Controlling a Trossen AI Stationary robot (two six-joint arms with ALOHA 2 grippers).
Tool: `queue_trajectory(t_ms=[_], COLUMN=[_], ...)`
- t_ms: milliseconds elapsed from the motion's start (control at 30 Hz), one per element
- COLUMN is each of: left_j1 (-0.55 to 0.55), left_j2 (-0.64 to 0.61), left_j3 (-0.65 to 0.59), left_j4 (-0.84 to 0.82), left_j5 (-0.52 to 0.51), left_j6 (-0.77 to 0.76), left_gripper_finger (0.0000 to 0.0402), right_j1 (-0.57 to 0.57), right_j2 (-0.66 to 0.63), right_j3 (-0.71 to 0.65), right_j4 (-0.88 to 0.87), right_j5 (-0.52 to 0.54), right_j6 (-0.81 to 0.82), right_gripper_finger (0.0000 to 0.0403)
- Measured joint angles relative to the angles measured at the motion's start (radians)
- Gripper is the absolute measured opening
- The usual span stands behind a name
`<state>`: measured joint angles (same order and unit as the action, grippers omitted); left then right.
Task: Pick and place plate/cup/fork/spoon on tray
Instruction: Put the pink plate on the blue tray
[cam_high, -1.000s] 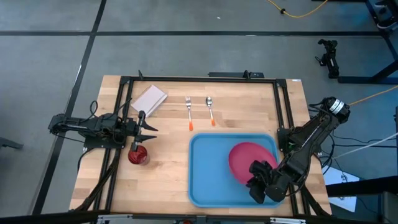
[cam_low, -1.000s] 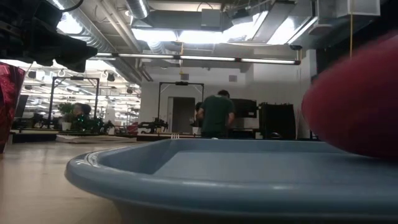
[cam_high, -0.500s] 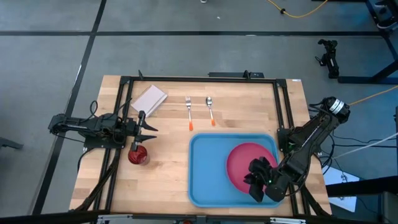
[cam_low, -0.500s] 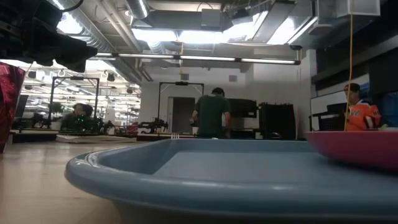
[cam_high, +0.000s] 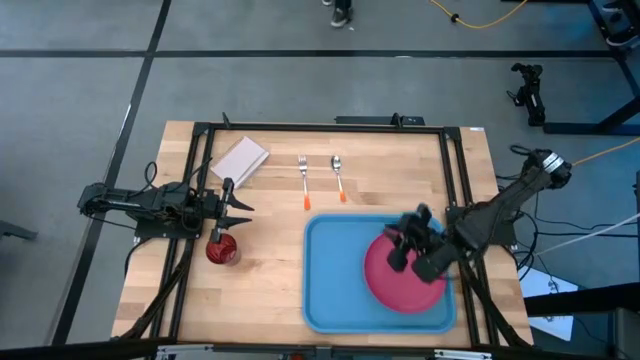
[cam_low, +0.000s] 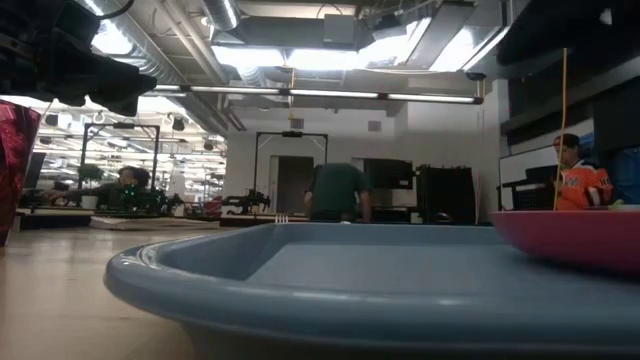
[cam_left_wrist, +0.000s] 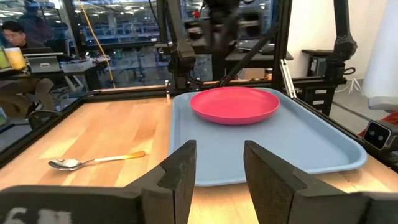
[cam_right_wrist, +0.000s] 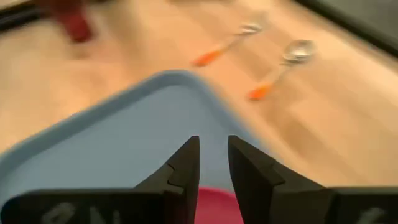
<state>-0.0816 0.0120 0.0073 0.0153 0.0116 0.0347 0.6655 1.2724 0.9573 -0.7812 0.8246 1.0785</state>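
Observation:
The pink-red plate lies flat in the right half of the light-blue tray; it also shows in the left wrist view. My right gripper hovers above the plate's far edge, slightly open and empty. My left gripper waits open at the table's left, just beyond the dark red cup, which stands upright on the table. The fork and the spoon lie side by side on the table beyond the tray, orange handle tips toward it.
A small pale pad lies at the table's far left. A black frame runs along the table's far and side edges. Bare wood lies between the cup and the tray. People show in the room behind.
My right gripper has laid the plate, which it held tilted over the tray's near right corner, flat on the tray. It has then let go and gone up and toward the far edge. The plate now lies level. My left arm has kept still.

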Motion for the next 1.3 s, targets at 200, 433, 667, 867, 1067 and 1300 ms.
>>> queue_trajectory(t_ms=[200, 433, 667, 867, 1067, 1300], left_j1=[0.0, 0.0, 0.0, 0.0, 0.0, 0.0], left_j2=[0.0, 0.0, 0.0, 0.0, 0.0, 0.0], left_j3=[0.0, 0.0, 0.0, 0.0, 0.0, 0.0], left_j4=[0.0, 0.0, 0.0, 0.0, 0.0, 0.0], left_j5=[0.0, 0.0, 0.0, 0.0, 0.0, 0.0], left_j6=[0.0, 0.0, 0.0, 0.0, 0.0, 0.0], left_gripper_finger=[0.0127, 0.0127, 0.0127, 0.0127, 0.0127, 0.0127], right_j1=[-0.162, -0.28, -0.331, -0.357, -0.363, -0.363], right_j2=[-0.015, -0.013, -0.014, -0.014, -0.013, -0.013], right_j3=[-0.02, -0.194, -0.3, -0.37, -0.393, -0.393], right_j4=[-0.235, -0.12, 0.033, 0.106, 0.155, 0.204], right_j5=[-0.114, -0.28, -0.359, -0.439, -0.493, -0.618], right_j6=[0.242, 0.386, 0.514, 0.52, 0.518, 0.517], right_gripper_finger=[0.0088, 0.0088, 0.0088, 0.0088, 0.0088, 0.0088])
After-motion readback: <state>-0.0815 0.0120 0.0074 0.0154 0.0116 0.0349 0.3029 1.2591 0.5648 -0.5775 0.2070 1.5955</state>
